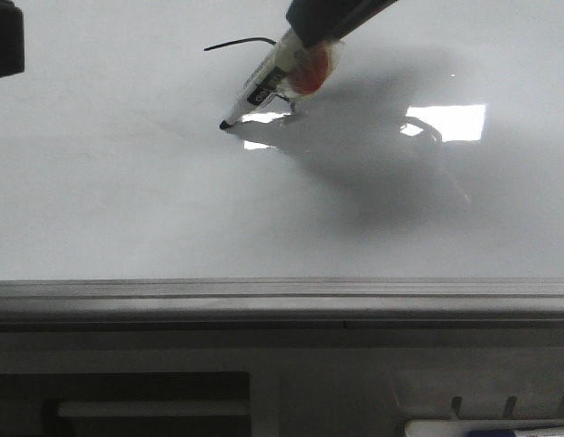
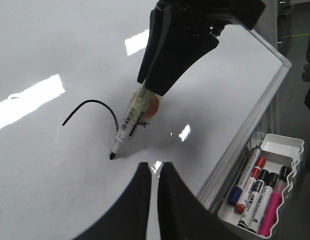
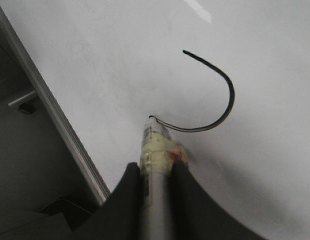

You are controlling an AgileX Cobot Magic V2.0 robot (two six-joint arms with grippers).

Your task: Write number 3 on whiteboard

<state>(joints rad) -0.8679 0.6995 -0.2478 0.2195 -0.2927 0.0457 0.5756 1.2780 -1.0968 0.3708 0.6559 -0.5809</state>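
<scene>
On the whiteboard (image 1: 127, 218) only the upper curve of the number 3 (image 2: 94, 107) is drawn; its lower bowl is left. A marker (image 2: 125, 125) is clenched in the right pincer (image 3: 156, 167); the left pincer (image 2: 153, 172) is closed, empty.

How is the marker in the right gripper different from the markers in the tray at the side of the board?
The held marker is uncapped, its black tip on the whiteboard, tilted, with tape around its barrel. The tray markers are capped, lie side by side, and have blue, red, black and pink colours. All appear to be board markers of similar shape.
</scene>
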